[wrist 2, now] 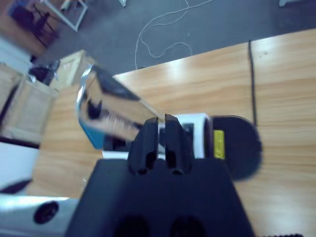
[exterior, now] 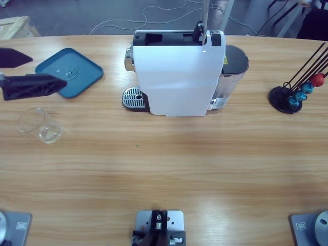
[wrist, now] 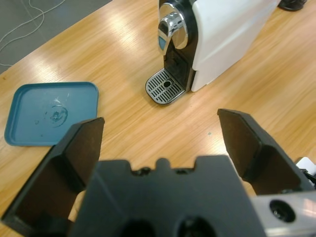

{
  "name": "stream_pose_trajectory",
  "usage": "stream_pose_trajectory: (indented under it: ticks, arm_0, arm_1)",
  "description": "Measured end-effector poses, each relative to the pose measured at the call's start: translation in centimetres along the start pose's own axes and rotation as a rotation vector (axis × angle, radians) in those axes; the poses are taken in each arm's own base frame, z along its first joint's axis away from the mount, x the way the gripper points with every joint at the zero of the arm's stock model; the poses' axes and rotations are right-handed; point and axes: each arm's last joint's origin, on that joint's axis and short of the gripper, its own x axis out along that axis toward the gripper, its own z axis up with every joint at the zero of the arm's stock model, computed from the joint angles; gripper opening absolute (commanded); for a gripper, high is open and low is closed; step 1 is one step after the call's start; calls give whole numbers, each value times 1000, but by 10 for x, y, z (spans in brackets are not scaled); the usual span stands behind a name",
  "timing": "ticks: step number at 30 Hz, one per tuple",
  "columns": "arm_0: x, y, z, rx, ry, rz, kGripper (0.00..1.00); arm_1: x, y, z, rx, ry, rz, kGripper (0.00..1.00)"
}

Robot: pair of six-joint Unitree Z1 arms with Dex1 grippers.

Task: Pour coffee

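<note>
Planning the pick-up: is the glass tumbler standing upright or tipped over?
Standing upright. In the high view the glass tumbler stands upright on the table, below the left pincer.

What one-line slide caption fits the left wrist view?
Open left gripper faces the coffee machine and its drip grate, teal tray to one side.
</note>
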Motion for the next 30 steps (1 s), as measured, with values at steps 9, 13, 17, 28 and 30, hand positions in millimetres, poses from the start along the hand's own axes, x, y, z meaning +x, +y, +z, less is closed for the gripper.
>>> stream_pose_trajectory:
  ticks: [9, 13, 17, 28, 30]
  arm_0:
    - [0, -2, 0, 0, -1, -7, 996]
    - [0, -2, 0, -6, 0, -7, 996]
    - [0, -2, 0, -6, 0, -7, 996]
    - [0, -2, 0, -7, 0, -7, 996]
    - [0, -2, 0, -7, 0, -7, 996]
  arm_1:
    - [35, 12, 9, 79, 1, 121, 0]
    - [35, 20, 7, 76, 7, 163, 0]
    - [49, 36, -9, 52, 42, 188, 0]
    - [105, 55, -43, 14, 131, 213, 0]
    - [115, 58, -56, 0, 160, 210, 0]
